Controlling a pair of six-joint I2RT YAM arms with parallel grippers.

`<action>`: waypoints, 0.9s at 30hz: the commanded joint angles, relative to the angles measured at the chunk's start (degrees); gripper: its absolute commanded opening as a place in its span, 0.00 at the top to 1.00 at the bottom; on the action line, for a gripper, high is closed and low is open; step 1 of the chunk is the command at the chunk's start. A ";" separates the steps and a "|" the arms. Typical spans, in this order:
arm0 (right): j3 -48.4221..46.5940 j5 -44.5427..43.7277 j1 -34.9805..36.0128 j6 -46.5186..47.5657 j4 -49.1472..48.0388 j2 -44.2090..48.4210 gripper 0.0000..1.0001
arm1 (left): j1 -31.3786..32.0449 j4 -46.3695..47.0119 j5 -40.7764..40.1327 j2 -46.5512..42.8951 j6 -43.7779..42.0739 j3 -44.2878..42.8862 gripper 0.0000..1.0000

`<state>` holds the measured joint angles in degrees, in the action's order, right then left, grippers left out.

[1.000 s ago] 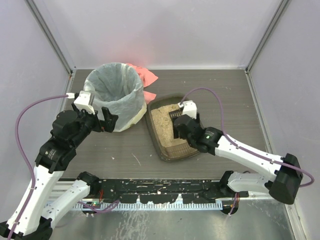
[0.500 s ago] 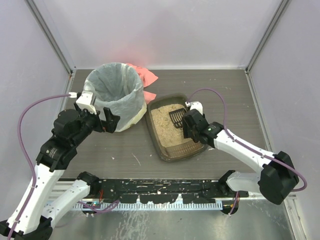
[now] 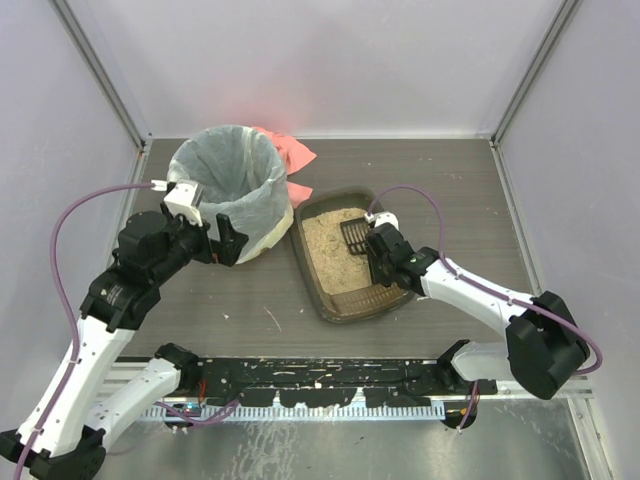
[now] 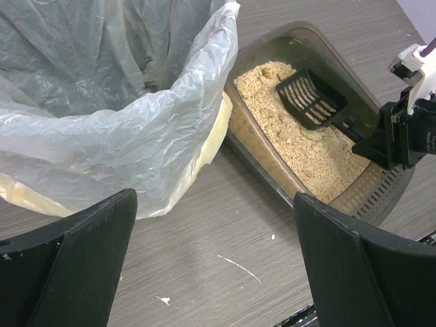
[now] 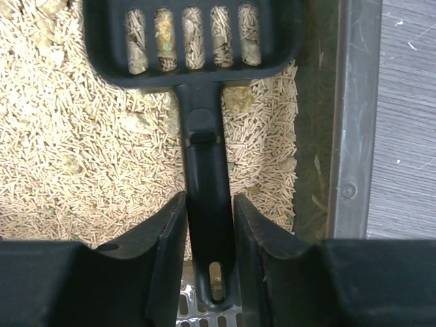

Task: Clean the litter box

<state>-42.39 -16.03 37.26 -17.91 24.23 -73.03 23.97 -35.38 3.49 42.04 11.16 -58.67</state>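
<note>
Sifting litter box [image 3: 350,315], right gripper [image 5: 209,218] clamped on scoop handle [image 5: 204,163], left gripper [image 4: 214,272] spread open.
Risks spilling pellets [image 5: 68,170] overboard if tilted.

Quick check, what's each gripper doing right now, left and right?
Left gripper: open, holding nothing.
Right gripper: closed on the handle of the small black slotted plastic scoop.

Light is bright, even and diffuse from above, so the arms throw only faint, soft shadows on the desk [image 3: 430,190], and a pink tinge shows on the far wall. In the wrist views the litter [image 5: 75,157] is sharp, the white bag [image 4: 136,129] has a mild sheen, and the left gripper [image 4: 212,204] and the scoop [image 5: 204,170] read as near-featureless black.
</note>
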 commanded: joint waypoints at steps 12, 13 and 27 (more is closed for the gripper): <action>-1.33 8.09 -0.18 5.94 -3.86 6.63 0.90 | 0.04 6.86 11.16 3.16 2.65 -1.63 0.08; -1.71 8.93 -0.17 6.13 -2.75 6.85 0.91 | 0.40 7.46 11.61 3.74 3.71 -1.77 0.11; -4.56 12.94 -0.75 3.46 7.15 11.14 0.99 | 23.18 21.19 -1.91 18.64 -1.41 -1.82 0.23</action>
<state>-43.55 -5.45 37.06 -13.69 30.41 -64.27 44.27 -24.01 3.79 56.38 14.26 -58.70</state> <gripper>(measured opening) 0.340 0.798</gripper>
